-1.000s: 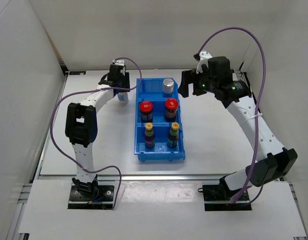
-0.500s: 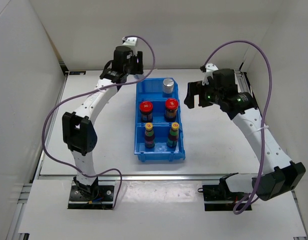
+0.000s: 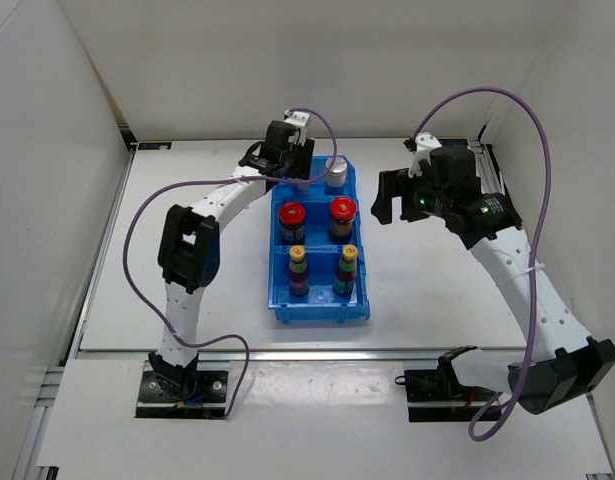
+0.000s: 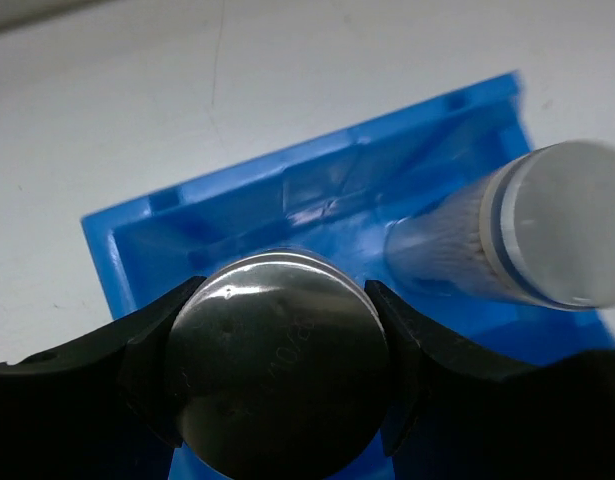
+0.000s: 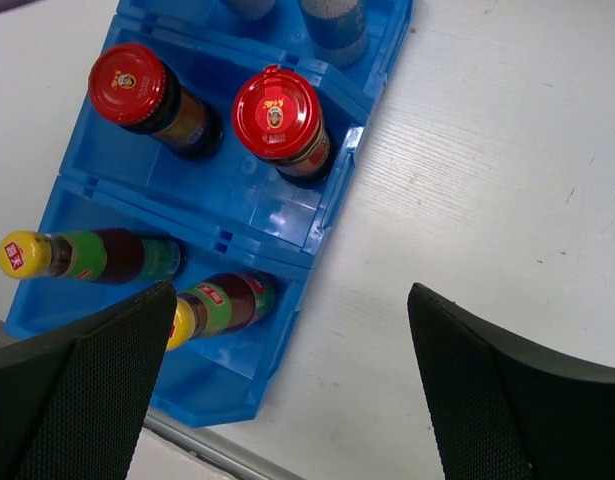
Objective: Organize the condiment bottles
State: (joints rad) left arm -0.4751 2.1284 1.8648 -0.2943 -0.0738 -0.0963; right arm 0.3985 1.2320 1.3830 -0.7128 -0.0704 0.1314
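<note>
My left gripper (image 3: 292,166) is shut on a silver-topped bottle (image 4: 277,365), holding it over the left half of the blue bin's far compartment (image 4: 317,165). Whether it touches the floor is hidden. The second silver-topped bottle (image 3: 335,172) stands in the right half of that compartment and also shows in the left wrist view (image 4: 547,235). Two red-capped dark bottles (image 3: 291,214) (image 3: 342,208) fill the middle compartment. Two yellow-capped bottles (image 3: 298,252) (image 3: 348,252) fill the near one. My right gripper (image 3: 392,195) is open and empty above the table, just right of the bin (image 5: 290,290).
The blue bin (image 3: 277,305) sits in the middle of the white table. White walls enclose the table at the back and on both sides. A metal rail (image 3: 327,350) runs along the near edge.
My left gripper rose from the table left of the bin with the silver-topped bottle and swung right over the far compartment. My right gripper drifted slightly right and nearer.
</note>
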